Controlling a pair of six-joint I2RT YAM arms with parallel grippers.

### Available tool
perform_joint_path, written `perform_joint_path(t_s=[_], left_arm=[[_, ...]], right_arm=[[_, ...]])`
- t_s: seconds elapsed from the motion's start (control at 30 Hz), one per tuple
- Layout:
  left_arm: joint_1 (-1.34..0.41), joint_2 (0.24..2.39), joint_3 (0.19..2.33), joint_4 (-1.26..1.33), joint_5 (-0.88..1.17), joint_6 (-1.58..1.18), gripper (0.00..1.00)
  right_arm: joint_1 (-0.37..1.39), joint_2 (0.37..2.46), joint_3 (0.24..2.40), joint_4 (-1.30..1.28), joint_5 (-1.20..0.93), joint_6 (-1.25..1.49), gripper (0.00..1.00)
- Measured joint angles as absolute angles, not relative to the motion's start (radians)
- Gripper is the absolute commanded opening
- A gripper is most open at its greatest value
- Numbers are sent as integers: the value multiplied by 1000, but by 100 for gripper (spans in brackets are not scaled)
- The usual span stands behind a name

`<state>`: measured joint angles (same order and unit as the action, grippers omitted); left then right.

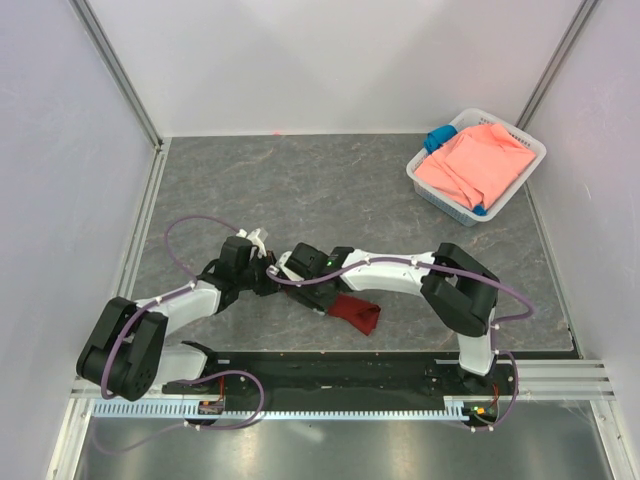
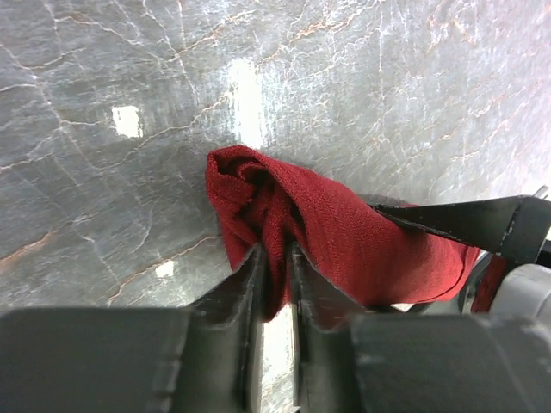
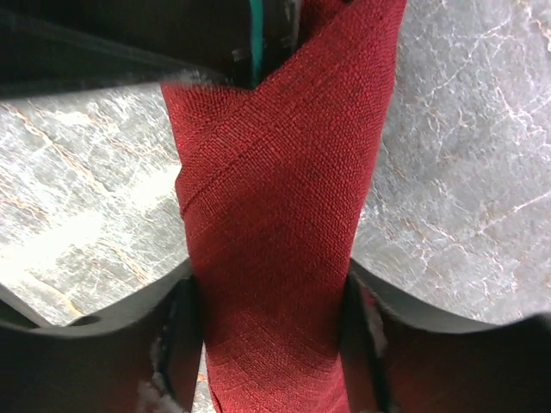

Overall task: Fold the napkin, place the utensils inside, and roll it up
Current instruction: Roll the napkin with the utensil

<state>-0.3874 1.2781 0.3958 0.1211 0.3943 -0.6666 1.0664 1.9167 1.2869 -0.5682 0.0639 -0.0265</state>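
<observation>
Spreading across the whole cell, the dark veined stone bench (image 1: 300, 180) is throwing back glare from overhead lights, and pale panel walls are closing it in on three sides. Next in size, the left arm (image 1: 170, 310) and right arm (image 1: 420, 275) are reaching inward with their wrists nearly touching just ahead of the bases. They are well apart from the white basket (image 1: 428, 192) in the far right corner, which is holding a salmon-pink cloth (image 1: 480, 165) and a scrap of blue cloth (image 1: 438, 138). The napkin (image 2: 344, 232) is sitting between the two wrists as a maroon roll, one end trailing out under the right forearm. The right jaws are gripping the roll across its body, a pad against each side. The left jaws are pinching a fold near its bunched, twisted end. No utensils are showing, so whether any are lying inside cannot be told. That twisted end is looking loose: should either grip slacken, the wraps would likely be springing open, and anything inside could be sliding out onto the slick stone. The jaws are also crowding each other, risking a knock.
</observation>
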Motion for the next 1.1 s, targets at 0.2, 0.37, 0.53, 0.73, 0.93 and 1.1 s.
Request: perform_joint_path(t_s=[0.2, 0.37, 0.53, 0.73, 0.93, 1.1], left_arm=[[-384, 1248, 412, 62, 365, -665, 66], [-365, 1187, 482, -30, 338, -662, 73], [-328, 1112, 569, -105, 323, -645, 76], [-282, 1028, 638, -207, 342, -620, 79], [-257, 972, 688, -288, 351, -593, 80], [-236, 966, 706, -328, 359, -566, 80]], right_arm=[[1016, 1918, 1283, -562, -4, -6, 52], [913, 1903, 1256, -516, -66, 43, 49], [794, 1898, 1246, -497, -67, 89, 48], [677, 1899, 1238, -466, -64, 149, 47], [529, 1899, 1228, -418, -63, 189, 49], [442, 1895, 1213, -377, -74, 202, 50]])
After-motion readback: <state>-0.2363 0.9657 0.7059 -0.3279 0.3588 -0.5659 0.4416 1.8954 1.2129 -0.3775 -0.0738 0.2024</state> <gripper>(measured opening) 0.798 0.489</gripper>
